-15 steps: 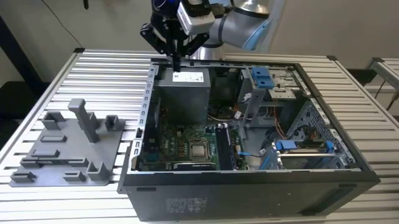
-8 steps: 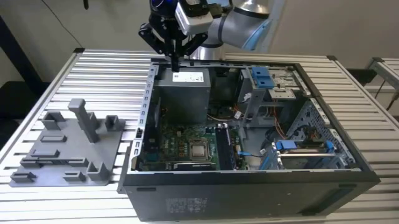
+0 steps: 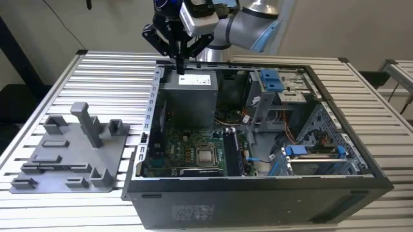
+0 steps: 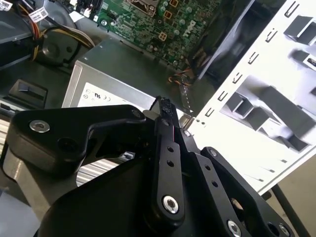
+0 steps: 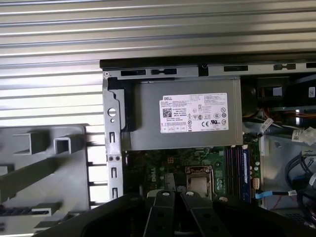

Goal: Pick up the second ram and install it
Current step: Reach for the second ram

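Slatted table; hand over white-labelled power supply.

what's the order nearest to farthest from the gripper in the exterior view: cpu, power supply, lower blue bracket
1. power supply, just below the gripper.
2. cpu, middle of the motherboard.
3. lower blue bracket, toward the exterior view's right.

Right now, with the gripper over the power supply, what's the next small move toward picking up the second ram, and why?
The gripper hangs shut over the power supply with nothing between its tips, so I'd probably open it first; shut as it is, it could grasp nothing.
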